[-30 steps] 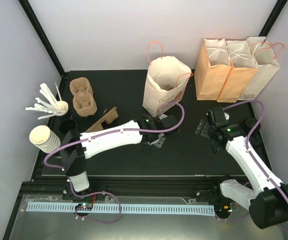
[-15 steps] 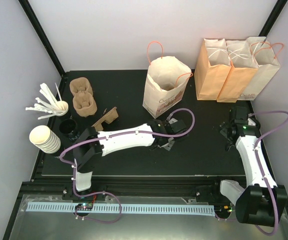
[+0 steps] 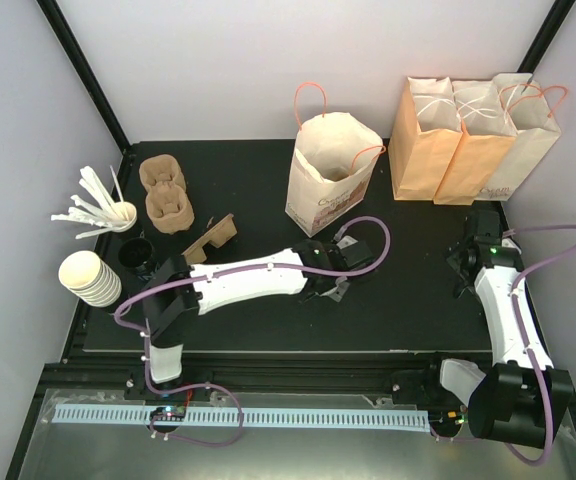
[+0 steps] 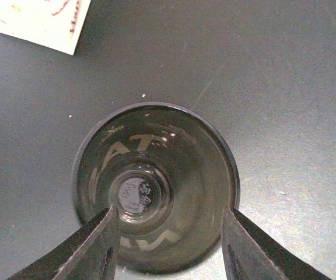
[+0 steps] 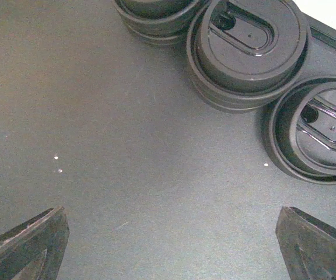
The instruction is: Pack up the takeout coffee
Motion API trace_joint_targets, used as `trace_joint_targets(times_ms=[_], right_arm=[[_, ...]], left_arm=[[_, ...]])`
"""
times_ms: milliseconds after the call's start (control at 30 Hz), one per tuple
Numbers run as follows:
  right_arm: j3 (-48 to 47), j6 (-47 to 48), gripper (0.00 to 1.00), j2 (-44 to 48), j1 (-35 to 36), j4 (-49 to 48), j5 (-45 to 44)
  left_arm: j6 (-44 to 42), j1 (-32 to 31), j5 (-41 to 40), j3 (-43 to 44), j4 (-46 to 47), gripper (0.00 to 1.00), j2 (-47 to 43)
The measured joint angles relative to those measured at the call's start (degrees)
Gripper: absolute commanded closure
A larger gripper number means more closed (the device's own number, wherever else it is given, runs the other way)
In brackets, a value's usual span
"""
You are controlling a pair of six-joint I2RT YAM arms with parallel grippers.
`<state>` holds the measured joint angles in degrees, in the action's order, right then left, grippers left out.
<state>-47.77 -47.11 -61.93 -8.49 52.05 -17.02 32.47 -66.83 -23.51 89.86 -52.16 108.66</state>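
The takeout coffee cup (image 4: pixel 156 186) is a black paper cup with no lid on it. It stands upright on the black mat, and I look straight down into it in the left wrist view. My left gripper (image 4: pixel 168 219) is open, its fingers (image 4: pixel 101 245) apart over the cup's near rim and not clamping it. In the top view my left gripper (image 3: pixel 330 287) hides the cup, just in front of the open paper bag (image 3: pixel 330 175). My right gripper (image 5: pixel 171 213) is open wide over bare mat, close to loose black lids (image 5: pixel 249 41), and sits at the right side (image 3: pixel 465 262).
Three unfolded paper bags (image 3: pixel 473 135) stand at the back right. Brown cup carriers (image 3: pixel 165 195), a holder of white stirrers (image 3: pixel 98 210), a stack of white cups (image 3: pixel 88 277) and another black cup (image 3: pixel 136 255) sit at the left. A bag corner (image 4: pixel 39 23) lies near the cup.
My left gripper shifted a little right and its jaws have opened. The right arm swung from mid-table to the right edge and now barely moves.
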Motion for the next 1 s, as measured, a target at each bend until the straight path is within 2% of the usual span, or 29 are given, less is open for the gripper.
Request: trace_joint_targets(times_ms=[233, 467, 567, 600, 700, 800, 933, 1000], right_arm=[[-0.55, -0.66, 0.0, 0.24, 0.0, -0.15, 0.17], [-0.85, -0.87, 0.0, 0.55, -0.02, -0.15, 0.24], [-0.83, 0.35, 0.0, 0.76, -0.02, -0.61, 1.88], [-0.61, 1.86, 0.0, 1.01, -0.09, -1.62, 3.56], [2.36, 8.39, 0.09, 2.91, -0.26, -8.0, 15.96], [7.78, 14.08, 0.18, 3.65, 0.24, -15.87, 32.02], [10.34, 19.5, 0.26, -4.42, 6.12, -22.75, 48.46], [10.71, 21.14, 0.29, -8.04, 9.44, -25.31, 53.24]], left_arm=[[-1.31, 0.52, -0.63, -0.42, 0.17, 0.5, -4.87], [-2.54, 2.03, -0.15, -5.81, 0.87, 0.49, -6.45], [-4.17, 3.26, 1.9, -7.78, 2.58, 0.28, -6.62], [-4.9, 3.65, 2.93, -8.35, 3.28, 0.26, -6.78], [-5.38, 5.18, 6.99, -10.69, 6.27, 0.26, -8.28], [-5.44, 6.93, 11.45, -13.75, 9.92, 0.29, -11.21], [-5.27, 8.68, 15.87, -18.78, 14.84, 0.37, -15.85], [-5.27, 9.29, 17.88, -20.96, 17.03, 0.39, -17.11]])
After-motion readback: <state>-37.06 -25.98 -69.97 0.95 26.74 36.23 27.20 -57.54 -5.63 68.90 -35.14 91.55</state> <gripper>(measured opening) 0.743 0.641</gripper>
